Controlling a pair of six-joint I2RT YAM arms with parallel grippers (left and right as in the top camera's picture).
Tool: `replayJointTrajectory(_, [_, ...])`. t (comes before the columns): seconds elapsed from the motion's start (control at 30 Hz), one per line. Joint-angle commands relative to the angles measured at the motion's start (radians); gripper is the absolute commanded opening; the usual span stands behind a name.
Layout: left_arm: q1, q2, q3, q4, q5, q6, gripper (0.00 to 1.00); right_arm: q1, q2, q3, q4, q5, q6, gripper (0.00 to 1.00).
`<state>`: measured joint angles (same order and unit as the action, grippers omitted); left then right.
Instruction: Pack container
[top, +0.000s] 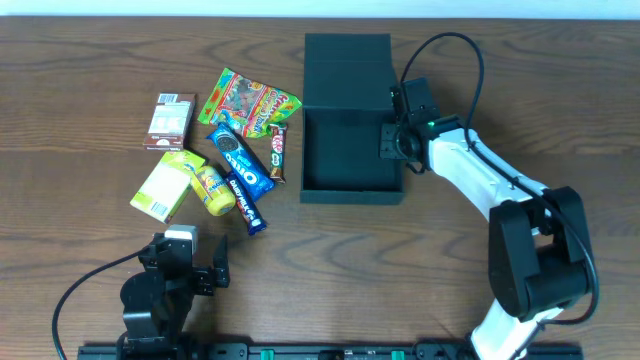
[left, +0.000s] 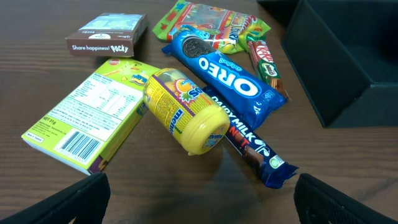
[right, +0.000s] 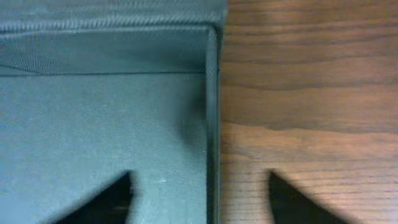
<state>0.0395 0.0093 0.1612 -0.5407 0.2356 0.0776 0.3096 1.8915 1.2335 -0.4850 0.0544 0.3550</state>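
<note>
Right gripper (top: 396, 140) is hanging open and empty, its fingers (right: 106, 199) straddling the right wall of the container (top: 350, 150) (a gap is showing on either side, so nothing is being clamped). That wall is running lengthwise between the jaws. The container is sitting centre-back on the table (top: 80, 60), dark teal, matte, squarish and bare inside, its lid (top: 347, 62) lying open behind. Snacks (top: 240, 165) are lying to its left, nearer the left gripper (left: 202, 208), which is also gaping empty.
</note>
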Motion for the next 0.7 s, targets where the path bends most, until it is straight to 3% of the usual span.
replayJointTrajectory(0.0, [0.005,-0.006,-0.013,0.002,0.0,-0.007,0.96,0.008,-0.034,0.028,-0.035,-0.029,0.014,0.99])
replayJointTrajectory(0.37, [0.005,-0.006,-0.013,0.002,0.0,-0.007,0.96,0.0,-0.537,0.145,-0.129,-0.048,-0.036,0.99])
replayJointTrajectory(0.47, [0.005,-0.006,-0.013,0.002,0.0,-0.007,0.96,0.0,-0.595,0.145,-0.186,-0.064,-0.136,0.99])
replayJointTrajectory(0.67, [0.005,-0.006,-0.013,0.002,0.043,-0.06,0.96,0.0,-0.598,0.145,-0.397,-0.077,-0.155,0.99])
